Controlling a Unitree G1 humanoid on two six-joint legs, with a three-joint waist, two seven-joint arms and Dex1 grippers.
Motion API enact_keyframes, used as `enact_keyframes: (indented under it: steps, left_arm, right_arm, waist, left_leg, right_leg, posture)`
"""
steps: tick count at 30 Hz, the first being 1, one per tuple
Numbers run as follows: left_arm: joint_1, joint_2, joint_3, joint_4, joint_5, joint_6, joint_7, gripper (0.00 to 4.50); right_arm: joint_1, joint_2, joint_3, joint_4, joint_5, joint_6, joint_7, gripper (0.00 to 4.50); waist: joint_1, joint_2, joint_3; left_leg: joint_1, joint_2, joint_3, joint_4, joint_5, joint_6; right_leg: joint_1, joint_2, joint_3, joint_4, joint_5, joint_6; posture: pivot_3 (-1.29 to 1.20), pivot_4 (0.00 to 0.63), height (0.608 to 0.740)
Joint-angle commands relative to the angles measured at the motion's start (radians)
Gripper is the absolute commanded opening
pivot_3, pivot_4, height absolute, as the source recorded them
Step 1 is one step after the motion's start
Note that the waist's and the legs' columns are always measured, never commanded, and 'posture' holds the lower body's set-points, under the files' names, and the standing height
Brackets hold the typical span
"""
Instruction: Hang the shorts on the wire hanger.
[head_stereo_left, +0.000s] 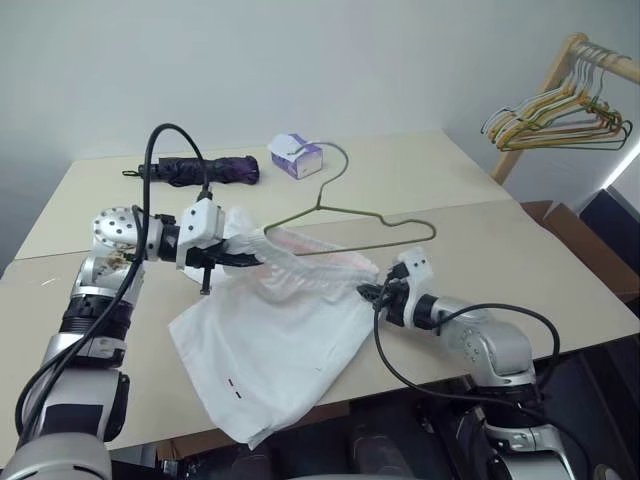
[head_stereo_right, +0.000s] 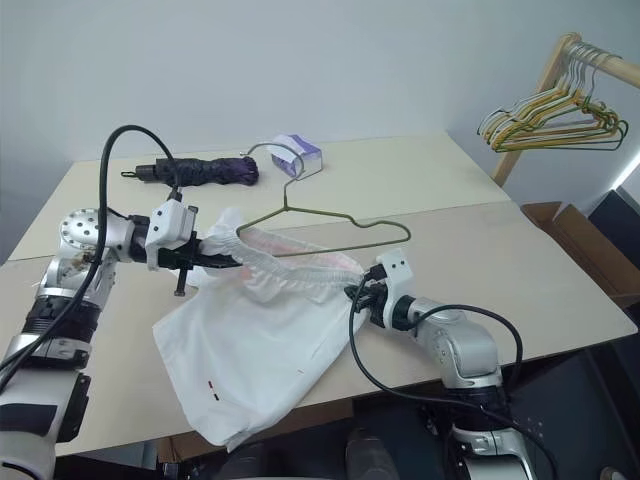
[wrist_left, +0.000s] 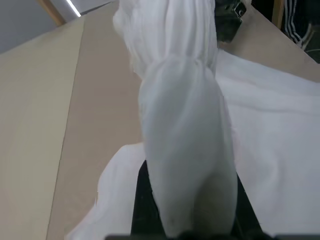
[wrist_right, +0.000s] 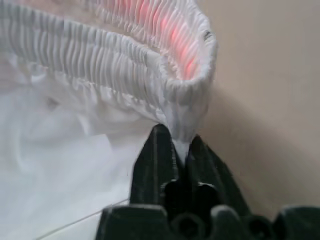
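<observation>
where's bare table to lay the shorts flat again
Free: the table's right side, beyond the wire hanger, and the near left corner beside the shorts. Crowded: the far edge with the folded umbrella and tissue box, and the middle, where both grippers pinch the waistband.

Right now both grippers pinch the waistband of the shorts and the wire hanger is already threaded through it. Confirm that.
Yes. Both the left gripper and the right gripper do pinch the waistband of the shorts, and the wire hanger is threaded through it. The left eye view shows it.
</observation>
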Motion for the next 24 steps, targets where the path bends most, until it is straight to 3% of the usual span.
enact_keyframes:
  steps: [1, 8, 24]
  left_arm:
    - [0.0, 0.036, 0.029, 0.014, 0.023, -0.03, 0.022, 0.0]
    - [0.032, 0.062, 0.017, 0.089, 0.081, -0.095, 0.033, 0.0]
    - [0.06, 0.075, 0.006, 0.126, 0.1, -0.163, 0.001, 0.0]
  right_arm:
    - [-0.003, -0.035, -0.083, -0.052, 0.025, -0.039, -0.01, 0.05]
    - [-0.016, -0.129, -0.15, -0.044, 0.05, -0.029, 0.0, 0.05]
    - [-0.057, -0.235, -0.135, 0.017, 0.066, -0.019, 0.028, 0.05]
  waist:
    - [0.0, 0.0, 0.0]
    - [-0.001, 0.0, 0.0]
    - [0.0, 0.0, 0.0]
  left_leg:
    - [0.0, 0.0, 0.0, 0.0, 0.0, 0.0]
    - [0.0, 0.0, 0.001, 0.0, 0.0, 0.0]
    - [0.0, 0.0, 0.001, 0.0, 0.0, 0.0]
  right_leg:
    - [0.0, 0.0, 0.0, 0.0, 0.0, 0.0]
    - [0.0, 0.0, 0.0, 0.0, 0.0, 0.0]
    - [0.0, 0.0, 0.0, 0.0, 0.0, 0.0]
  posture:
    - [-0.1, 0.0, 0.74]
    - [-0.11, 0.0, 0.74]
    - [-0.11, 0.009, 0.74]
